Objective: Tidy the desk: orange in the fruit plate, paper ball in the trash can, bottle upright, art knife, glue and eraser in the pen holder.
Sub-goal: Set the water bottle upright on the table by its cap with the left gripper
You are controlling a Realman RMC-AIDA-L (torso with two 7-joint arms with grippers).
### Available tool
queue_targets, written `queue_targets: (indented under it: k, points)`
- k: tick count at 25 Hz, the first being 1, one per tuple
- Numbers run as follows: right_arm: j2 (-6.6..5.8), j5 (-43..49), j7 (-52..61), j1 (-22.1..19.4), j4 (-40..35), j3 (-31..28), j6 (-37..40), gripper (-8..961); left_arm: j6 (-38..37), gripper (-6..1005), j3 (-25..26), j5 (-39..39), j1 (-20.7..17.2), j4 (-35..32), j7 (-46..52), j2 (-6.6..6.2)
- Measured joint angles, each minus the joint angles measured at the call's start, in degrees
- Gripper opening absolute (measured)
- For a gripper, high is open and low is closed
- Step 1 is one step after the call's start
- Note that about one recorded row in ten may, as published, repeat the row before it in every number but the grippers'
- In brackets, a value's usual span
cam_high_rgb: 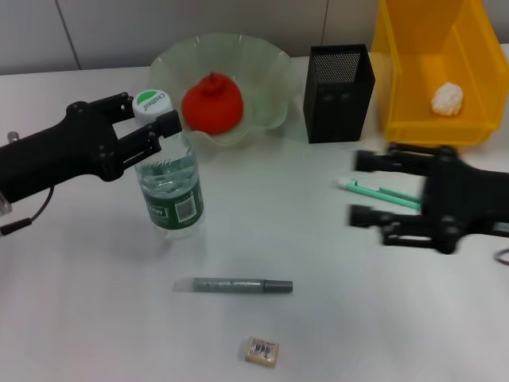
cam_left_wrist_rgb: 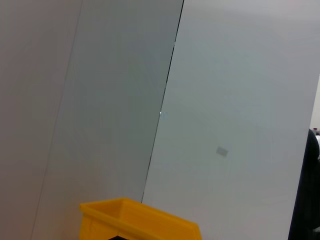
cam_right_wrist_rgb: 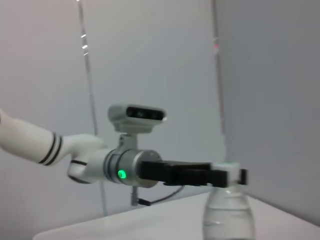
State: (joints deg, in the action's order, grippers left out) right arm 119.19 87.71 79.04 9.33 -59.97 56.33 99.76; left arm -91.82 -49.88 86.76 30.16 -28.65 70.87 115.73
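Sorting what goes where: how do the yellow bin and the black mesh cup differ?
The bright yellow plastic trash can is wide, solid-walled and holds a white paper ball; the tall square black metal-mesh pen holder is narrower and see-through, its contents hidden. Both stand upright at the desk's far edge.

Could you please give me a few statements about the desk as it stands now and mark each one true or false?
1. The red-orange knobbly orange lies in the pale-green wavy fruit plate. True.
2. The clear plastic bottle lies on its side. False: it stands upright, its white cap between the left gripper fingers.
3. The white paper ball is inside the yellow trash can. True.
4. The beige eraser sits in the black mesh pen holder. False: it lies on the desk.
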Motion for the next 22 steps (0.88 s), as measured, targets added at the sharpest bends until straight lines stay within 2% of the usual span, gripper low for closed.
queue_targets:
  k: [1, 3, 7, 13, 22]
  points:
    - [0.0, 0.0, 0.0, 0.0, 0.0, 0.0, 0.0, 716, 0.0, 441, 0.0, 0.0, 0.0, 0.0, 0.0, 0.0]
    - [-0.01, 1.65, -0.12, -0.99, 1.34, -4.94, 3.0, 716, 0.84, 441, -0.01, 0.56, 0.58, -0.71, 0.54, 0.0]
    - [-0.01, 3.36, -0.34, -2.11, 2.17, -8.59, 4.81, 716, 1.92, 440, -0.04, 0.85, 1.02, -1.24, 0.86, 0.15]
    - [-0.02, 4.69, -0.72, -2.39, 3.19, -10.36, 5.53, 717, 9.98, 440, 0.36, 0.92, 2.85, -1.78, -0.05, 0.9]
    - [-0.02, 4.87, -0.96, -2.13, 3.81, -10.66, 5.73, 716, 18.07, 440, 0.4, 0.78, 2.66, -3.68, -1.57, 2.47]
